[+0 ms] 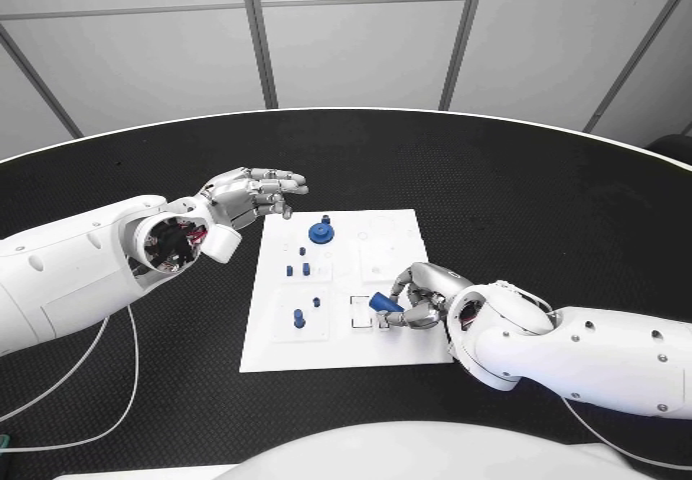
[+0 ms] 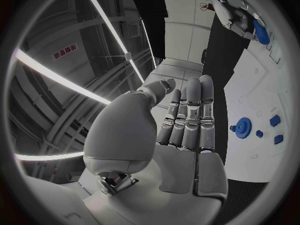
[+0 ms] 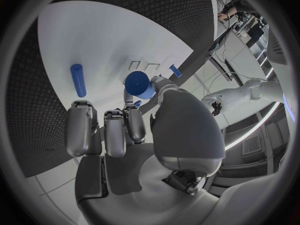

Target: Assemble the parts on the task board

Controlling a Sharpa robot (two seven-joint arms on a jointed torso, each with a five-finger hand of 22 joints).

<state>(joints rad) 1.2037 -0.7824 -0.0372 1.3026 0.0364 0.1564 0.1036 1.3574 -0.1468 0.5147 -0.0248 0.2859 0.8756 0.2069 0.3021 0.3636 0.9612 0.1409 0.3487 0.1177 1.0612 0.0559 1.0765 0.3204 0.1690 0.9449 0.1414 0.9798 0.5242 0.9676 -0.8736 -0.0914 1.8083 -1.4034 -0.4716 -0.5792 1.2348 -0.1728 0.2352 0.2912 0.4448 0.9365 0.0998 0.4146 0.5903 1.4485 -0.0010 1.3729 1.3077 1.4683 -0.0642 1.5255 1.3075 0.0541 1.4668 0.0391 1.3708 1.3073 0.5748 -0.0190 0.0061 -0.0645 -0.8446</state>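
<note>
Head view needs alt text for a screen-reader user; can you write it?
The robot's right hand holds a blue part over the white task board on a black table. Its left hand hovers open beside the board's far left corner.

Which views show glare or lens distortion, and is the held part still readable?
Head view: even light, no glare, task board edges straight, blue part in the right hand clear. Left wrist view: bright streaks of ceiling light, board edge bowed, left hand sharp. Right wrist view: board edge curved by fisheye, part at the fingertips readable.
</note>
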